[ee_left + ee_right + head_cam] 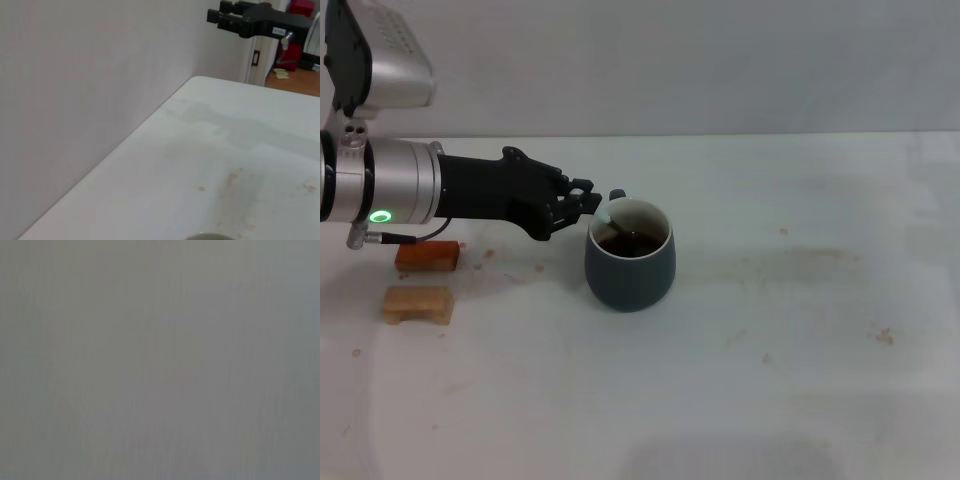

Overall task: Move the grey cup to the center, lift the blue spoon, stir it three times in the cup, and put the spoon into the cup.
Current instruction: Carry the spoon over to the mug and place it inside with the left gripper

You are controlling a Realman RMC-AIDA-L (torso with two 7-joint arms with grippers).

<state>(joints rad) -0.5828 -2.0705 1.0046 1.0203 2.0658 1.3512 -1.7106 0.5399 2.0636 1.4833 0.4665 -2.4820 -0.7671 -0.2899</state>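
Grey cup (630, 270): stands upright just left of frame centre in head view, on the white table (790, 380); white rim, dark inside. Blue spoon (610, 222): pale handle end sticks out over the cup's upper-left rim, the rest slants down into the cup, bowl w/ a shiny glint near the bottom. Left gripper (592, 206): black, reaching in from the left of frame, fingertips closed on the spoon handle right at the rim. Left arm: silver sleeve w/ green ring light at left edge. Two small blocks, lower left of the cup: orange-red block (426, 256) above, tan wooden block (418, 304) below, near each other, well apart from the cup. Left wrist view: bare tabletop w/ brownish stains, wall; cup rim barely shows at bottom edge. Right gripper: seen at upper right of left wrist view; right wrist view is flat grey.
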